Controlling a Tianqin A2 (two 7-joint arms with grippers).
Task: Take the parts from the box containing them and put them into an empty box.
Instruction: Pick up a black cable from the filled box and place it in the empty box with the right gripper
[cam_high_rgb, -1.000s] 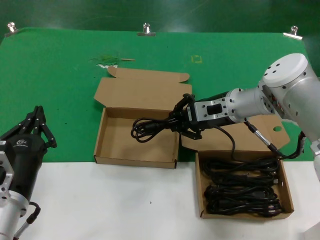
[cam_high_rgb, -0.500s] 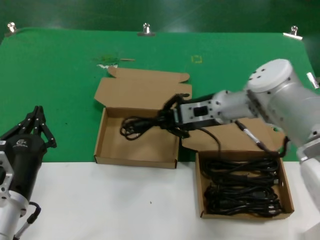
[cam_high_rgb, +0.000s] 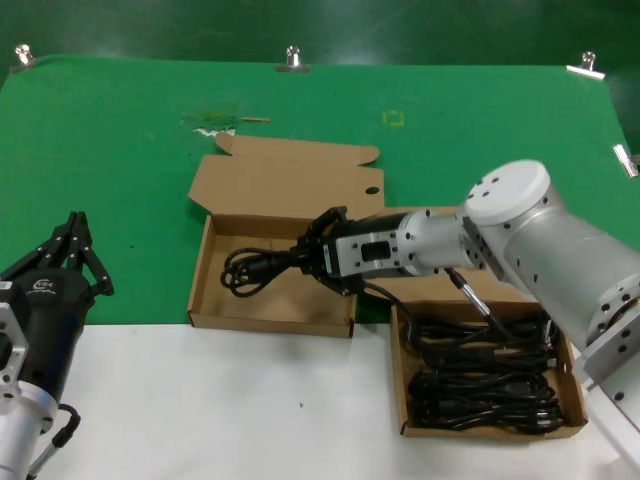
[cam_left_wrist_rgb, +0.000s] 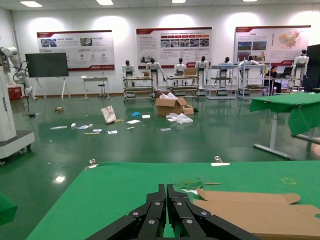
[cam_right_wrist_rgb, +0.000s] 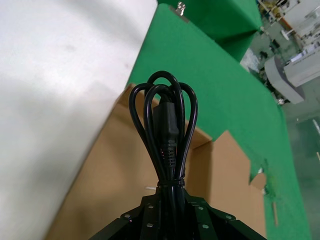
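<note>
My right gripper (cam_high_rgb: 305, 258) is shut on a black coiled cable bundle (cam_high_rgb: 255, 268) and holds it low over the floor of the empty box (cam_high_rgb: 270, 322), the wide tray whose lid flap has a round hole (cam_high_rgb: 372, 190). In the right wrist view the bundle (cam_right_wrist_rgb: 167, 125) sticks out from my gripper (cam_right_wrist_rgb: 170, 192) above the box floor (cam_right_wrist_rgb: 115, 175), near a pale sliver (cam_right_wrist_rgb: 150, 188). The box containing them (cam_high_rgb: 400, 370) sits at the right with several cable bundles (cam_high_rgb: 480, 385) inside. My left gripper (cam_high_rgb: 75, 225) is parked at the lower left, shut and empty; it also shows in the left wrist view (cam_left_wrist_rgb: 166, 189).
A green cloth (cam_high_rgb: 120, 180) covers the far table, held by metal clips (cam_high_rgb: 292, 58). A scrap of torn tape (cam_high_rgb: 212, 122) lies behind the empty box. The white table front (cam_high_rgb: 230, 410) lies before both boxes. My right arm (cam_high_rgb: 520, 250) crosses above the full box's lid.
My right gripper has moved left with the cable bundle, from the empty box's right wall toward its middle, and the bundle now hangs lower. The left arm has not moved.
</note>
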